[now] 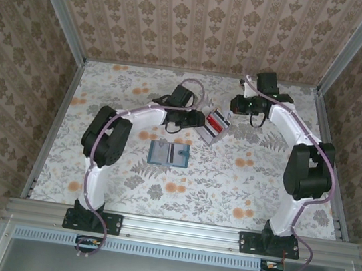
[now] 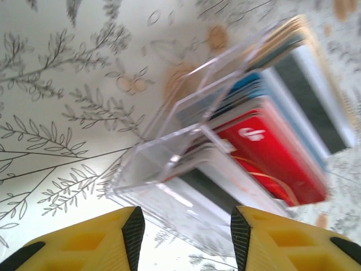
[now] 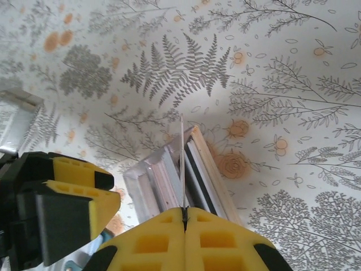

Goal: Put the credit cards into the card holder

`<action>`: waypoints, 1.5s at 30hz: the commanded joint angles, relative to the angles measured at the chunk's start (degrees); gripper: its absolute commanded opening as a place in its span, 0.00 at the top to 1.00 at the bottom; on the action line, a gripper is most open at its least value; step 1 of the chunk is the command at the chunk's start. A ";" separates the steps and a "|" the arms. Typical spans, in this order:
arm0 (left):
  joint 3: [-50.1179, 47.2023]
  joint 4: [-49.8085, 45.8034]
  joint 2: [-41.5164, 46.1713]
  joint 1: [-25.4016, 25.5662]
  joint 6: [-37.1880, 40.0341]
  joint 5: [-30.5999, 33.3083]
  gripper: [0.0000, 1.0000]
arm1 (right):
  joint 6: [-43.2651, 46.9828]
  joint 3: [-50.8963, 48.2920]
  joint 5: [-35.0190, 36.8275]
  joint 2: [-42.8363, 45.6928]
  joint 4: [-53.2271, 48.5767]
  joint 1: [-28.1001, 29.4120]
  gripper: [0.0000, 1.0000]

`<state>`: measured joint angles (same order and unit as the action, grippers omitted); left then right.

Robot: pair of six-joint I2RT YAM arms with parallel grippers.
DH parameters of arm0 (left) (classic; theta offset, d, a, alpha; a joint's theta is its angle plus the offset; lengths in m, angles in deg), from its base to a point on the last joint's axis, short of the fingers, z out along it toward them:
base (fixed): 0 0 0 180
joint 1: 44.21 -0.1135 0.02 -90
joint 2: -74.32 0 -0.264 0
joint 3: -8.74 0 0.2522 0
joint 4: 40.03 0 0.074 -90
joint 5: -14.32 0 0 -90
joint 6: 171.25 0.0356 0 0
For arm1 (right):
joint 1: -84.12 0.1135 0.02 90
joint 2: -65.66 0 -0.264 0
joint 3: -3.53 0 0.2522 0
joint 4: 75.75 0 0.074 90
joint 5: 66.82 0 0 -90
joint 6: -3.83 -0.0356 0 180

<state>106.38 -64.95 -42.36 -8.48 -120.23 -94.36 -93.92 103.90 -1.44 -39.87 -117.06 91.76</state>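
One card [image 3: 182,164], edge-on, is clamped in my right jaws over the clear box [image 2: 169,158] of cards [image 2: 265,152], my left jaws stand apart beside that box, and next, I judge, comes carrying it to the teal holder [image 1: 168,152] lying flat on the table [image 1: 261,187].

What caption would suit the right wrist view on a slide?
Right gripper shut on a thin card seen edge-on, the clear box of cards behind it on the floral table.

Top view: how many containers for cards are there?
2: the teal card holder lying flat near centre, and a clear box holding cards behind it, to the right.
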 commanded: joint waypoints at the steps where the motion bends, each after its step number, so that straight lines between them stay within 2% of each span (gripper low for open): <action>1: 0.12 1.21 5.88 0.40 0.36 -2.15 0.50 | -3.76 -1.99 -6.59 2.56 3.85 -1.19 0.98; 5: -1.98 6.13 8.97 0.18 -1.07 -5.29 0.49 | -7.73 -4.34 -12.50 3.87 7.99 -2.35 0.98; 8: -5.42 14.12 10.89 -0.60 -4.34 -9.16 0.48 | -11.45 -6.93 -17.74 4.67 12.78 -3.04 0.98; 12: -10.64 26.23 11.33 -2.85 -11.66 -14.73 0.48 | -20.08 -11.79 -26.51 4.98 24.17 -3.88 0.98; 16: -13.40 33.60 10.70 -3.99 -15.36 -17.76 0.48 | -28.32 -15.16 -31.02 4.95 34.67 -4.03 0.98; 22: -13.81 42.54 8.55 -4.08 -20.99 -22.09 0.50 | -35.05 -17.00 -34.33 3.85 41.96 -3.77 0.98; 32: -11.61 44.82 6.59 -3.88 -23.77 -23.03 0.53 | -38.31 -17.44 -36.87 3.33 45.85 -2.39 0.97; 36: -11.65 47.48 5.90 -3.91 -25.41 -23.47 0.65 | -39.89 -17.52 -37.70 2.42 47.34 -1.84 0.97; 39: -12.23 48.23 6.09 -4.13 -25.62 -23.41 0.81 | -39.72 -17.79 -37.93 2.20 46.95 -1.84 0.96; 42: -13.06 48.56 6.39 -4.51 -25.49 -23.22 0.88 | -38.99 -17.66 -38.38 2.08 45.55 -1.87 0.94; 45: -13.88 51.51 6.04 -5.04 -27.11 -24.06 0.94 | -35.18 -15.73 -38.44 1.22 37.82 -1.84 0.91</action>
<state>93.11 -17.61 -35.98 -13.16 -146.29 -117.96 -131.95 86.90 -36.37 -37.71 -74.31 88.92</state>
